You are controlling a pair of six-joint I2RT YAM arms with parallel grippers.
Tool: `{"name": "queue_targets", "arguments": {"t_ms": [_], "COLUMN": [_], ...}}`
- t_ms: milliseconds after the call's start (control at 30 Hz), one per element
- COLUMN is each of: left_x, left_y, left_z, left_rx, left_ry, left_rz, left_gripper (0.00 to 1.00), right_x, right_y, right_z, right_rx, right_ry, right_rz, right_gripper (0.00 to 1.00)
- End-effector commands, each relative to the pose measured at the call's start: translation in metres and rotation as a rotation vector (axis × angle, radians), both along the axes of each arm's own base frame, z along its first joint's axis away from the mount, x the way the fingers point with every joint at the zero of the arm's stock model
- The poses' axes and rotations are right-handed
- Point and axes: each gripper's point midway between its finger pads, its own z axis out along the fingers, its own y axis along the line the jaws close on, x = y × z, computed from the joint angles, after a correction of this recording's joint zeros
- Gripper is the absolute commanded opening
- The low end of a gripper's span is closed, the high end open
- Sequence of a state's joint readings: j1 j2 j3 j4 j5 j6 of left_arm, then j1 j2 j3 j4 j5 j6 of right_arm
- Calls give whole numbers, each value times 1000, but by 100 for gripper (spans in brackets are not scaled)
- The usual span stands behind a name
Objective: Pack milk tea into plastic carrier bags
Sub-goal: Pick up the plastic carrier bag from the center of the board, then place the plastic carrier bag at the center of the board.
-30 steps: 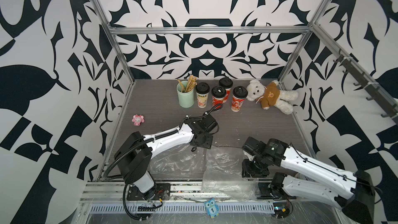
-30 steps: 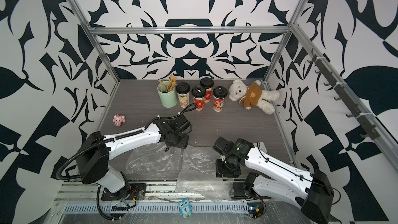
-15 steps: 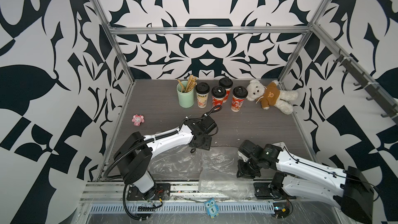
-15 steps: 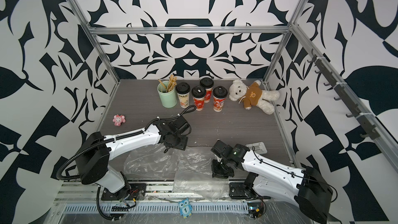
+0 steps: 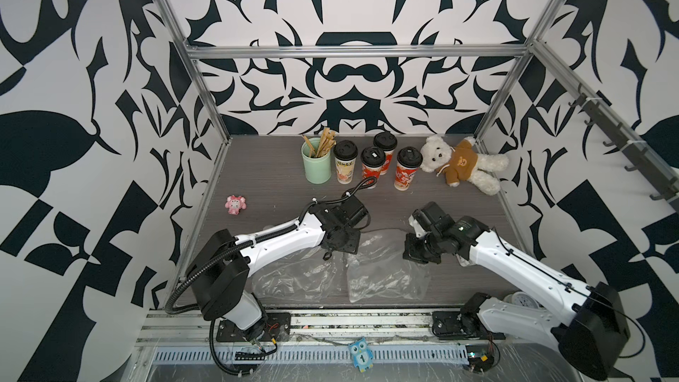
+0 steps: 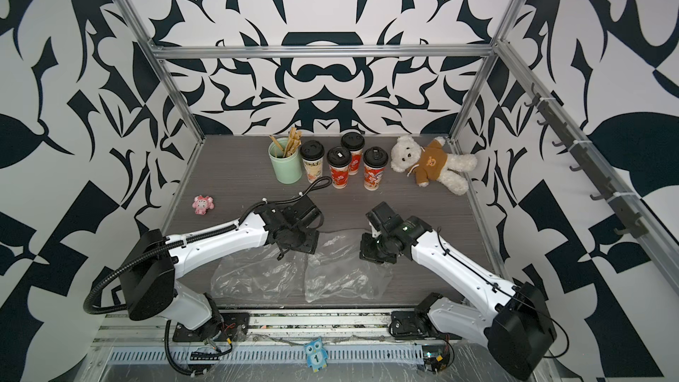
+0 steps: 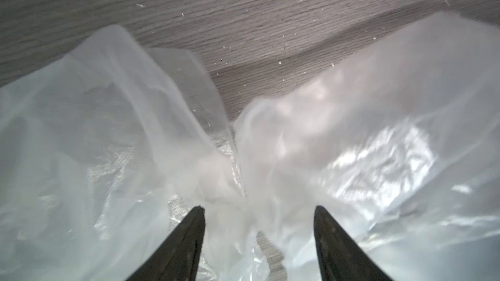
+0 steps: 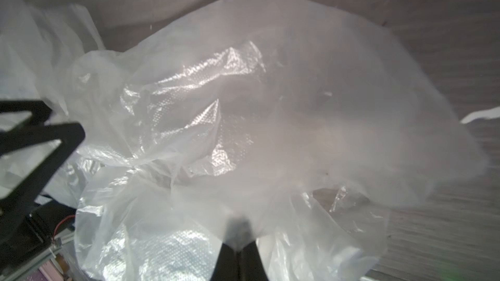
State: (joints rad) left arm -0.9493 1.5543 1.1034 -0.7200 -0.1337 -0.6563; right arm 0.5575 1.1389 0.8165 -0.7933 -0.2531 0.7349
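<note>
**A:** In the last second the right gripper point(image 8: 238, 236) has snapped shut. It has also drawn away from the front rail toward mid-table, dragging the right bag point(image 5: 385, 270) with it. The left gripper point(image 7: 258, 208) has barely shifted.

**B:** What does each hold?

**A:** The right one's jaws are fully together, with a pinch of film bunched at the tips. The left one's jaws are partly apart above the spot where the left bag point(image 5: 294, 273) touches the right one, and they grip nothing.

**B:** And the cups point(image 5: 373, 163)?

**A:** All four stand upright at the back, well apart from both bags. None is packed.

**B:** What could go wrong?

**A:** The film looks thin and slick, so the pinch may slip. It may also have caught both layers, which would keep the mouth shut. And since the bags touch, one pull could drag both.

**B:** Surface and room?

**A:** A grey wood-grain table point(image 5: 257, 178), flecked with dust, inside an aluminium frame point(image 5: 352, 51). The walls point(image 5: 352, 97) are patterned black and white. A teddy point(image 5: 459, 163), a pink toy point(image 5: 235, 203) and a green holder point(image 5: 316, 165) sit out of the way.
</note>
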Motion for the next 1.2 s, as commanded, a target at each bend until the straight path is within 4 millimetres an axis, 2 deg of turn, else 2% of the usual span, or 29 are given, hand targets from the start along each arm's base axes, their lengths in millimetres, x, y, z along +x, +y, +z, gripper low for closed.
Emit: {"name": "queue_targets", "arguments": {"t_ms": [0, 200, 367, 533, 733, 933, 1067, 1167], "left_x": [0, 1, -1, -3, -7, -9, -12, -15], "left_y": [4, 4, 4, 6, 6, 4, 5, 7], "left_z": [11, 9, 9, 9, 2, -4, -11, -13], "left_rx": [13, 19, 18, 26, 31, 40, 66, 97], "left_ry": [-18, -14, 0, 5, 37, 54, 85, 93], "left_rz": [4, 11, 13, 16, 19, 17, 12, 9], "left_gripper": [67, 67, 67, 68, 71, 73, 72, 71], "right_x": [21, 51, 73, 96, 117, 128, 133, 134], "right_y": [-25, -53, -65, -83, -97, -108, -108, -107], "right_z": [10, 2, -8, -9, -2, -3, -3, -2], "right_rx": [-88, -164, -177, -207, -220, -222, -213, -204], "right_ry": [-42, -28, -24, -37, -77, -86, -97, -98], "right_rz": [53, 47, 36, 13, -24, -57, -65, -66], "right_gripper": [0, 0, 0, 0, 0, 1, 17, 34]}}
